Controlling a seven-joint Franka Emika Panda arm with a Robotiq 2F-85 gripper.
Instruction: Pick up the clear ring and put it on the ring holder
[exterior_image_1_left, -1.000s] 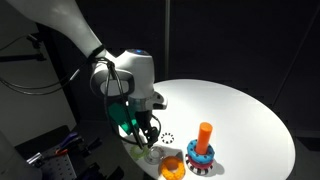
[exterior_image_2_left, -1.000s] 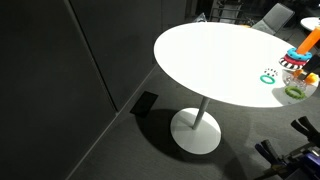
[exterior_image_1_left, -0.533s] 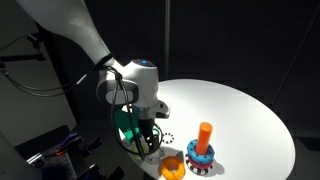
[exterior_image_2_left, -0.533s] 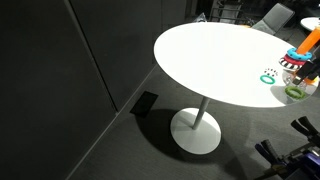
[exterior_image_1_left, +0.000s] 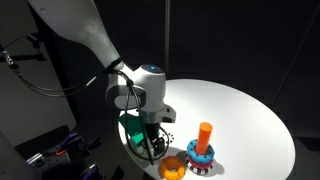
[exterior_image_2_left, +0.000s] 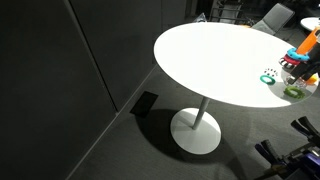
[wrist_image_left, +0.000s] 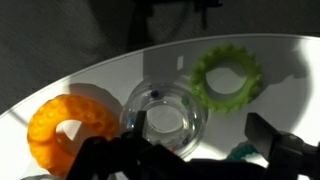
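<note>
Dark room, white round table (exterior_image_1_left: 240, 110). Gripper (exterior_image_1_left: 150, 142) is low over the table's edge, with its fingers (wrist_image_left: 285, 150) spread apart and gripping nothing. Wrist view: clear ring (wrist_image_left: 195, 125) lies flat on the table between the fingers. Thick orange ring (wrist_image_left: 45, 125) sits just beside it, outside one finger. Green ring (wrist_image_left: 206, 85) lies past the fingertips, toward the other finger. Ring holder (exterior_image_1_left: 204, 140) stands upright, off to the fingers' side.
</note>
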